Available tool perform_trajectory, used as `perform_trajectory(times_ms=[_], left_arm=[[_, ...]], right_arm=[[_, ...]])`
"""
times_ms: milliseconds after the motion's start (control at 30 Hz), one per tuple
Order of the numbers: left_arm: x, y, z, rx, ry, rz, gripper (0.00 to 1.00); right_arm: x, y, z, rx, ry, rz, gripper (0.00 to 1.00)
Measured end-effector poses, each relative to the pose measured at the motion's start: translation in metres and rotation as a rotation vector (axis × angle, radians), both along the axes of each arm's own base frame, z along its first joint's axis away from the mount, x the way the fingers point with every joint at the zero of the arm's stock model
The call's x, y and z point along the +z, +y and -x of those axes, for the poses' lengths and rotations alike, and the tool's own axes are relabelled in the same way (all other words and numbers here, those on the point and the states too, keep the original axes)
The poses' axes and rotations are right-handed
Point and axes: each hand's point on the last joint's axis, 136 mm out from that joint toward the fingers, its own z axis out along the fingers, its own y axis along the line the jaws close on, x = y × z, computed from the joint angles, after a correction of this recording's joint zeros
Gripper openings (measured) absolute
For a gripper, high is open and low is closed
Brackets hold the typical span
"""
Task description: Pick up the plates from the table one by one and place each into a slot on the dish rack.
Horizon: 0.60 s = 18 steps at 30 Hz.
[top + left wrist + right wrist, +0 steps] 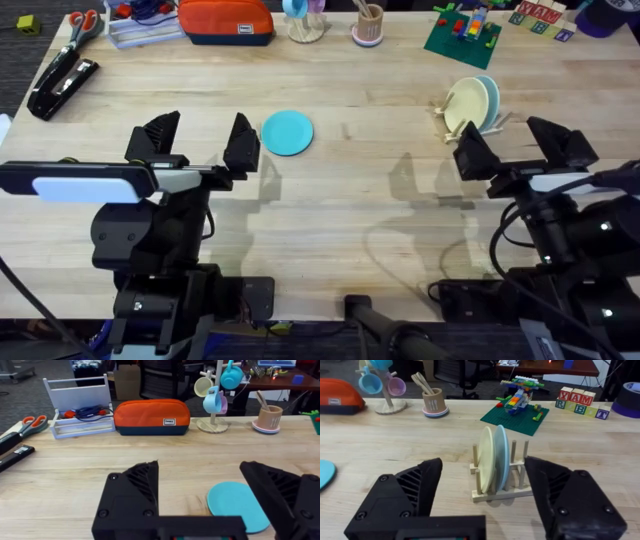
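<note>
A turquoise plate [287,132] lies flat on the wooden table [340,210], just right of my left gripper [200,138], which is open and holds nothing. In the left wrist view the same plate [237,506] sits on the table beside the right finger. The small wooden dish rack [470,122] stands at the right with a cream plate [464,104] and a light blue plate [488,98] upright in its slots. My right gripper [522,148] is open just in front of the rack [500,489], where the cream plate [485,459] and light blue plate [501,456] stand side by side.
Along the far edge are an orange pouch [226,20], a mug tree [306,18], a cup of sticks [369,24], a green baseplate with bricks [462,38] and letter blocks [540,16]. Scissors [82,24] and a black stapler [60,84] lie far left.
</note>
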Motion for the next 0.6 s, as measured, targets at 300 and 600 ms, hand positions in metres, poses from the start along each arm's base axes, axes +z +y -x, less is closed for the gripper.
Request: perform_trajectory(times_ms=[300,600], left_arm=[[-0.0001,0.0000,0.0000,0.000,0.000,0.000,0.993],[-0.0011,0.0000,0.0000,0.000,0.005,0.000,0.992]], right_arm=[[-0.0001,0.0001,0.0000,0.000,0.000,0.000,0.994],[-0.0005,0.0005,0.0001,0.003,0.002,-0.001,0.994]])
